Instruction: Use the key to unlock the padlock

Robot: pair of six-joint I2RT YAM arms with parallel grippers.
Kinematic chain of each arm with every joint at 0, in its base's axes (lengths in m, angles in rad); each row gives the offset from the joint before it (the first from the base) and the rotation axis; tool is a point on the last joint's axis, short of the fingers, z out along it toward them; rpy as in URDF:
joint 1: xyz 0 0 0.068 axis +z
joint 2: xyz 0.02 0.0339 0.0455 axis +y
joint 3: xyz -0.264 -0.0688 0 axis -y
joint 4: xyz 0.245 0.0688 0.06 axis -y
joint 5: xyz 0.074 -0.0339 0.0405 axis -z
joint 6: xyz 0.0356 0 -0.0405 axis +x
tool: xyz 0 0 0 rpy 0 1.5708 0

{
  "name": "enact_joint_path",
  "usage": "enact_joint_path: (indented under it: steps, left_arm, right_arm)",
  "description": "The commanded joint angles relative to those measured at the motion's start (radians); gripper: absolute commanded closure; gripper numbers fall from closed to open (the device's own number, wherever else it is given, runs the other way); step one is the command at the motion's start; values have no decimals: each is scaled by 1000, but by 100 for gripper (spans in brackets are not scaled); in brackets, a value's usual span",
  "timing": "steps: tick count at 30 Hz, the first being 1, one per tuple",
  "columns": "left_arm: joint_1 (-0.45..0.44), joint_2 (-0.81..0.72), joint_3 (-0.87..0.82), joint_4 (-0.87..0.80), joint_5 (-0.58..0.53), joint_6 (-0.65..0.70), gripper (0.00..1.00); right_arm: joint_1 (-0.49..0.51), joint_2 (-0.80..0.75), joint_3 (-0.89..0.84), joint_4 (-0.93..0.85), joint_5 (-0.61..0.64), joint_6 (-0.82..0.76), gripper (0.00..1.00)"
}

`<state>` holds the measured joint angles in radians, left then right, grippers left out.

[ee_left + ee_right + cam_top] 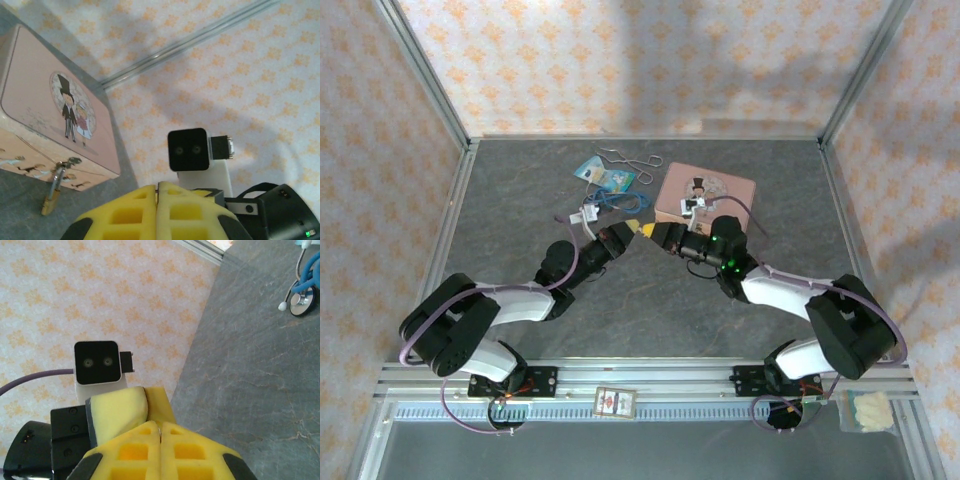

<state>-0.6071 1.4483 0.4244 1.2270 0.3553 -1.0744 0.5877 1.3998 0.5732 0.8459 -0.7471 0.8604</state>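
Jaws of the yellow-padded left gripper (158, 192) and right gripper (160, 432) are pressed shut, met at eight o'clock of the tiny brass-gold padlock (49, 204), presumably to pass a key that cannot be made out.

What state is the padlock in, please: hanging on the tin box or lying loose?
Hanging: the padlock dangles by its shackle from the front of the pink tin box. Locked or unlocked, cannot tell.

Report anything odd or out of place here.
Nothing spilled or broken. The one oddity: the left gripper and right gripper, both shut, face each other tip to tip beside the pink tin box, away from the padlock hanging on its side.
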Motion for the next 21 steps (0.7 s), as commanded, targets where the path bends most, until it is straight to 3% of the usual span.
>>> enact_joint_path:
  steps: [1, 2, 5, 7, 14, 21]
  left_arm:
    - [-8, -4, 18, 64, 6, 5, 100]
    - [-8, -7, 15, 59, 1, 6, 100]
    - [-9, -20, 14, 29, 1, 27, 100]
    - [-8, -31, 17, 3, 15, 51, 100]
    - [-8, -55, 37, -82, 84, 109, 100]
    - [-8, -57, 45, -84, 103, 108, 100]
  right_arm:
    - [7, 5, 25, 40, 9, -2, 100]
    - [6, 3, 31, 31, 0, -13, 100]
    - [-1, -28, 51, -55, -9, -106, 68]
    - [-16, -64, 55, -114, -3, -180, 54]
    - [-45, -86, 73, -195, -107, -313, 53]
    - [-45, -43, 66, -131, -189, -288, 64]
